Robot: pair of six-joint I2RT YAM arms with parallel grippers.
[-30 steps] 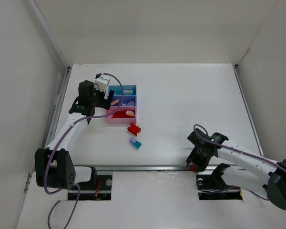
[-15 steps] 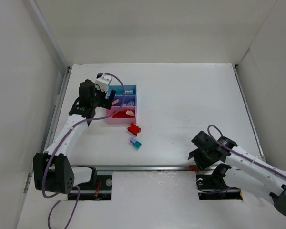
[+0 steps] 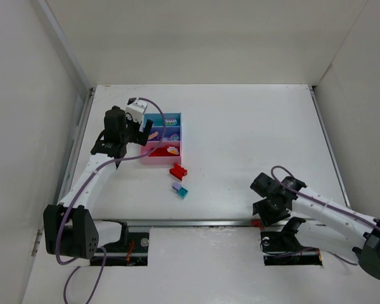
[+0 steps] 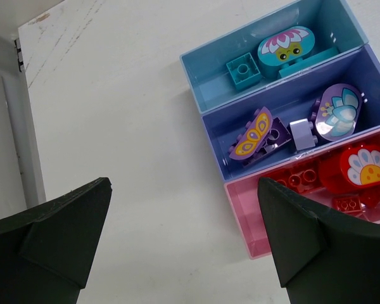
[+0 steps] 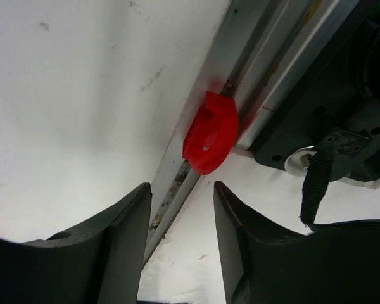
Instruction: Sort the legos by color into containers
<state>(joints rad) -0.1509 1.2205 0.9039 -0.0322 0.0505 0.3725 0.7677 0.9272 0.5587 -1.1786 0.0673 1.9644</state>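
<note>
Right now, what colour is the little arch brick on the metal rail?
The plastic arch brick is bright red, clearest in the right wrist view.

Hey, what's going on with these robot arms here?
Toy bricks are being sorted by colour. The left claw hangs open and empty beside the trays, which already hold matching bricks. The right claw, open, hovers over a red arch piece on the rail at the table's near edge. A red brick and a lilac-and-teal pair lie loose on the table.

Blue, purple, pink trays (image 4: 240,218) holding matching bricks (image 4: 243,68), red brick (image 3: 178,171), lilac-teal pair (image 3: 180,190) loose nearby, red arch (image 5: 210,133) at rail (image 5: 196,120).
</note>
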